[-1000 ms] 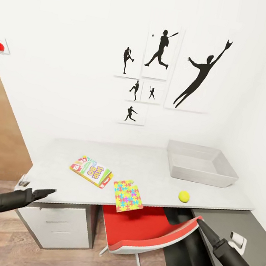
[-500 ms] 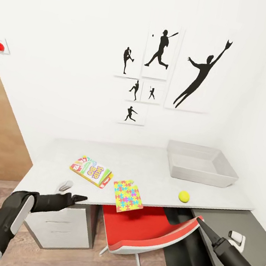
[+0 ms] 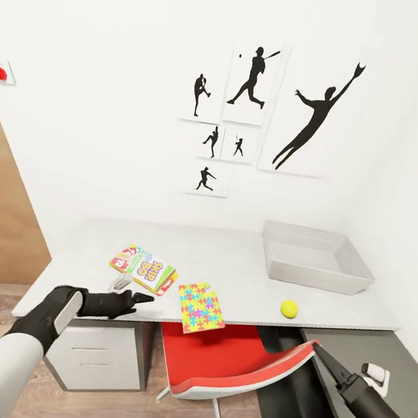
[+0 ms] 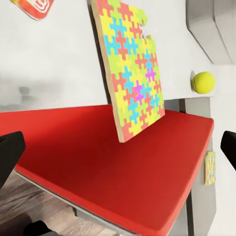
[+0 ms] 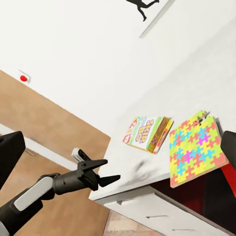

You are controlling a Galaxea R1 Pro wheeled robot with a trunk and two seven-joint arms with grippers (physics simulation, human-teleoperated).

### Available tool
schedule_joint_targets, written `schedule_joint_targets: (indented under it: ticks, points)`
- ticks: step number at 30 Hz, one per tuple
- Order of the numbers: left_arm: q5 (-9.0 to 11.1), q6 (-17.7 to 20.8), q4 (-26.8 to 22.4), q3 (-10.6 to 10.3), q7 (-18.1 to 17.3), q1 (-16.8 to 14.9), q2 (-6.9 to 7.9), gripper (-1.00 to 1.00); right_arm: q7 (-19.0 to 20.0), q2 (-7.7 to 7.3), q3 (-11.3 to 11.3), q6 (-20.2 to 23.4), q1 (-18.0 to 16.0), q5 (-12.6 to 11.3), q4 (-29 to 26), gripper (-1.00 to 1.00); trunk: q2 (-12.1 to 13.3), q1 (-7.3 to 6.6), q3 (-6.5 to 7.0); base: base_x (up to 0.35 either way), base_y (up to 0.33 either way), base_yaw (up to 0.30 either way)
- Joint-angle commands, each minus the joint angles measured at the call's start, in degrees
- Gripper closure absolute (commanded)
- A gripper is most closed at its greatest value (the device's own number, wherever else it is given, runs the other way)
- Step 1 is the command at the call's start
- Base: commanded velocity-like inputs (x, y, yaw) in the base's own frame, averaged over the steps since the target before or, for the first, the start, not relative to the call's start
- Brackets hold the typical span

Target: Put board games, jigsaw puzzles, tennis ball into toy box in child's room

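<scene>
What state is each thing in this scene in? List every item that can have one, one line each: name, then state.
SKIP BO box: lying flat on the table, closed.
Jigsaw puzzle: on the table's front edge, overhanging the red chair.
Tennis ball: resting on the table, outside the toy box.
Toy box: upright, nothing visible inside.
Left gripper: open, holding nothing, near the table's front edge.
Right gripper: open or shut cannot be told.
</scene>
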Motion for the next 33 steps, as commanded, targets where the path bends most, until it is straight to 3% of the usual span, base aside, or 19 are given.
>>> schedule_joint_targets:
  ticks: [1, 10, 16, 33]
  points:
    - [-0.04, -0.14, 0.40, 0.14, -0.23, -0.18, -0.07, -1.00, 0.07, -0.10, -0.04, 0.39, -0.03, -0.20, 0.01, -1.00, -0.12, 0.03, -0.12, 0.000, 0.000, 0.000]
    - [-0.04, -1.43, 1.70, 0.06, -0.42, -0.60, -0.08, -1.00, 0.12, -0.55, -0.12, 2.12, 0.00, -0.57, 0.03, -1.00, -0.12, 0.03, -0.12, 0.000, -0.006, 0.000]
    - [0.00, -1.65, 1.94, 0.08, -0.72, -0.64, 0.01, -1.00, 0.16, -0.53, -0.22, 4.04, -0.04, -0.66, 0.04, -1.00, -0.12, 0.03, -0.12, 0.000, -0.187, 0.000]
    - [0.06, -1.86, 2.03, 0.09, -1.22, -0.65, 0.04, -1.00, 0.29, -0.38, -0.24, 4.44, -0.02, -0.68, 0.04, -1.00, -0.12, 0.03, -0.12, 0.000, -0.118, 0.000]
